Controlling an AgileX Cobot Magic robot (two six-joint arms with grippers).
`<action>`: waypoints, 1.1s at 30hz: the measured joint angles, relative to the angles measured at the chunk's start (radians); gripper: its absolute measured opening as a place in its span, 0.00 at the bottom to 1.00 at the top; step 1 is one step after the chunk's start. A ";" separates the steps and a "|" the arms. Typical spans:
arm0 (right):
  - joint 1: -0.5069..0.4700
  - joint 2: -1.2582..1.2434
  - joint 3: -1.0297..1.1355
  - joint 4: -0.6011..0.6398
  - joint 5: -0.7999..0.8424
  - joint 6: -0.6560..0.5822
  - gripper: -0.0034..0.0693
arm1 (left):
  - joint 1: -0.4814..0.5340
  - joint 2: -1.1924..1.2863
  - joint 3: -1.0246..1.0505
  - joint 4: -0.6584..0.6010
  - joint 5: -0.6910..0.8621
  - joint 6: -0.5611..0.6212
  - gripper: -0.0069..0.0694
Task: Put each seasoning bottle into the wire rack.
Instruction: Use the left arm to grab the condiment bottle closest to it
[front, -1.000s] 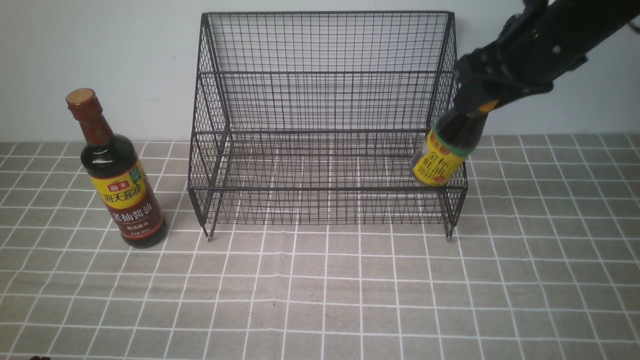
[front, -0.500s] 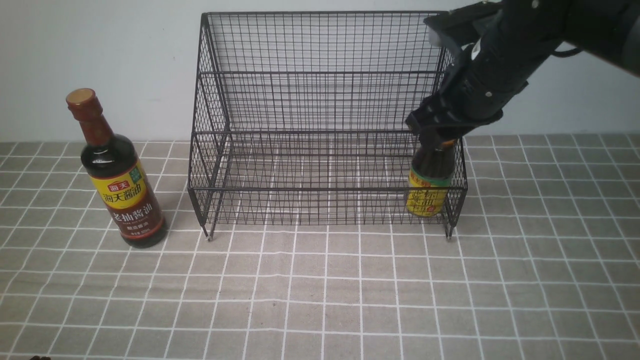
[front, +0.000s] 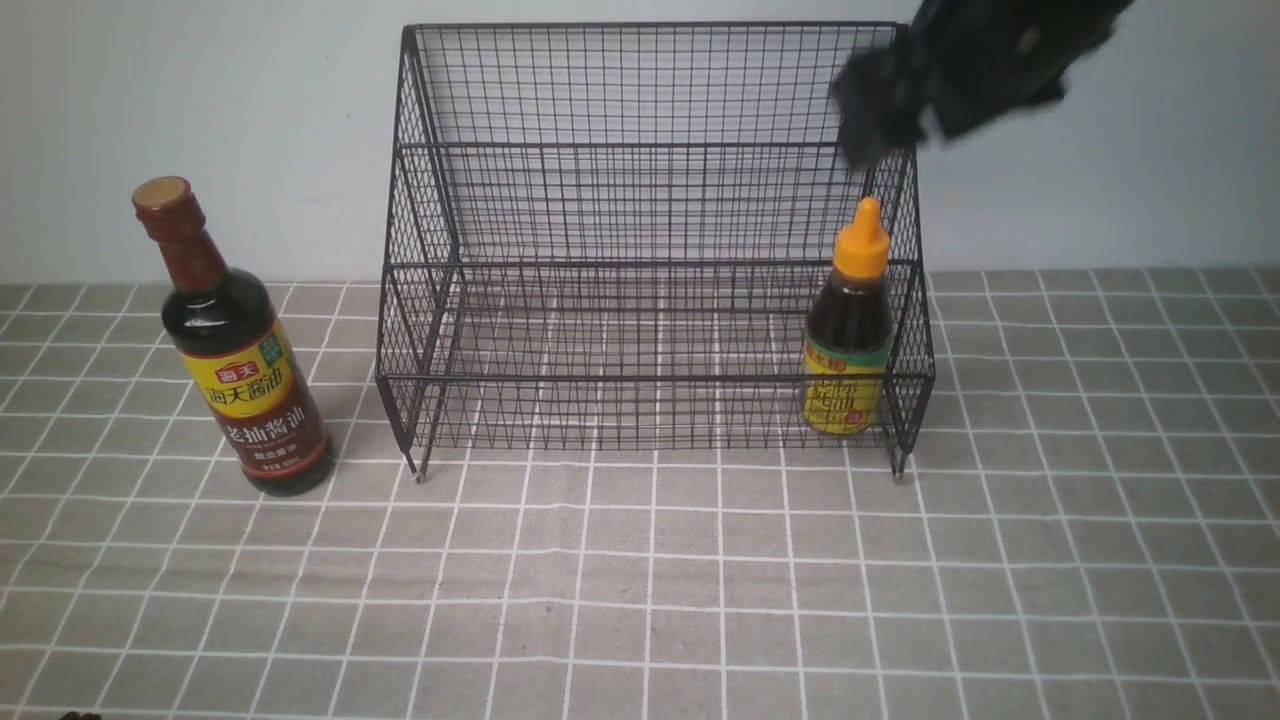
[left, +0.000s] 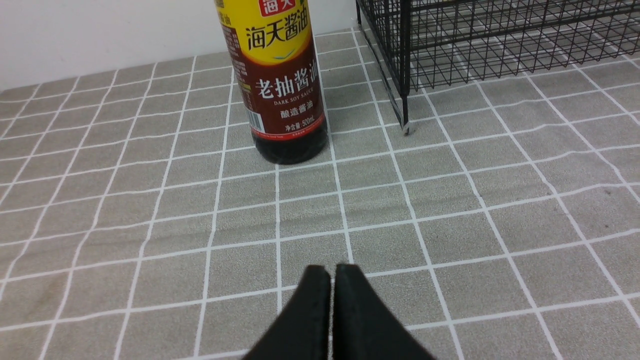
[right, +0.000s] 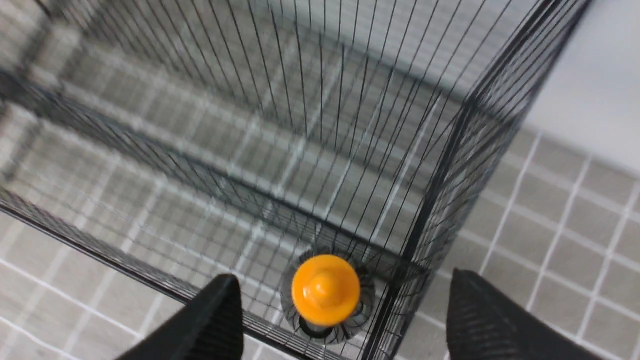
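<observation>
The right tool (right: 345, 305) is released: in its wrist view the two fingers (right: 200, 315) stand wide apart, and nothing is held between them. In the front view this tool is blurred, and it is above the right part of the wire rack (front: 655, 380), higher than the short bottle (front: 848, 325). The short bottle stands inside the rack, in the front lower tier, close to the right slanted side. It is nearly upright, with a small lean, and its orange pointed nozzle (front: 863, 238) reaches above the front rail. The yellow label (front: 842, 400) with a green band is seen through the black mesh, and dark liquid is above it. The rack itself stands on its small feet on the surface (front: 640, 560), which has a grey cover with white grid lines. Well to the left of the short bottle, outside the rack and near its left side, the tall bottle (front: 240, 340) stands on the same surface. It has a brown-red cap (front: 168, 208), a long neck, and a label of yellow and maroon. The left tool (left: 325, 305) is clenched and empty, in front of the tall bottle and apart from it. Behind the rack there is a plain pale wall (front: 200, 90).
</observation>
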 joint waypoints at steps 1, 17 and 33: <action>0.000 -0.067 0.001 -0.001 0.002 0.008 0.66 | 0.000 0.000 0.000 0.000 0.000 0.000 0.08; 0.000 -1.191 0.809 -0.046 -0.284 0.114 0.03 | 0.000 0.000 0.000 0.000 0.000 0.000 0.08; 0.000 -1.800 1.555 0.086 -0.858 0.142 0.03 | 0.000 0.000 0.000 0.001 0.000 0.000 0.08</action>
